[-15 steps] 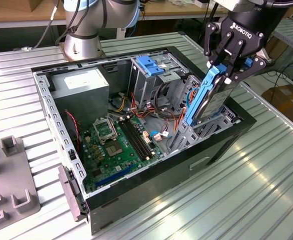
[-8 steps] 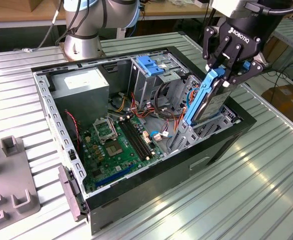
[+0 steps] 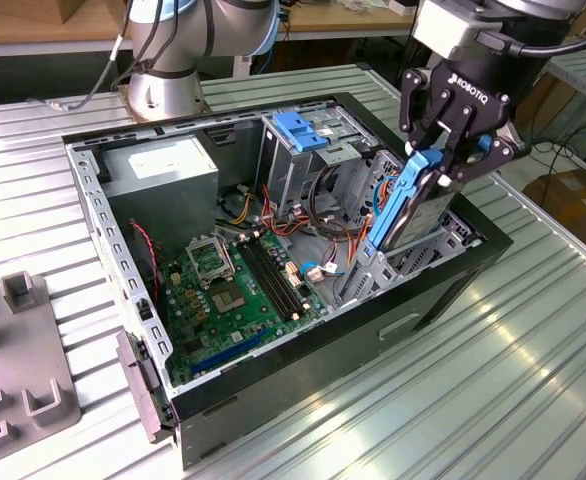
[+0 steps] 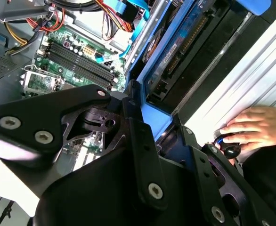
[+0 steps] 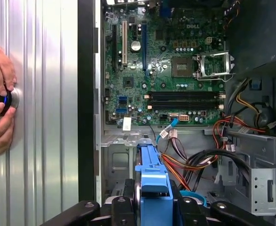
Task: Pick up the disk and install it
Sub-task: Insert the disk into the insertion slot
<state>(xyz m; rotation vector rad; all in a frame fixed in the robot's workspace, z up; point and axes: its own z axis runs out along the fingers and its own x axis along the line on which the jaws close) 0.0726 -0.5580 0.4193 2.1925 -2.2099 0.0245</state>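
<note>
An open desktop computer case (image 3: 443, 295) lies on its side on a ribbed metal table (image 3: 493, 400). At the exterior view's right end of the case, the black claw (image 3: 443, 165) is pinching the disk (image 3: 413, 210) by its upper end, fingers pressed against the bright-blue side rails. The disk hangs about upright. Its lower end sits just inside the grey metal drive bay (image 3: 368, 275) and most of its length is above the case wall.

Orange and red cables (image 3: 341, 238) lie just beside the bay on the side nearer the motherboard (image 3: 238, 285). A grey power supply (image 3: 163, 175) sits at the far left corner. In the first wrist view, one blue rail (image 5: 152, 188) points straight along the bay's channel.

In the second wrist view, a person's hand (image 4: 258, 126) rests on the table outside the case, touching a small black knob (image 4: 231, 150).

The disk appears to be part-way into its slot. To do this step well, both rails should probably line up squarely with the bay's guides, so neither rail rides over an edge. The angle should match that of the slot. A slow, straight push along the rails would suit, as any twist could jam the disk. The cables look close enough to snag, so the disk is best kept to the side of the bay away from them.
</note>
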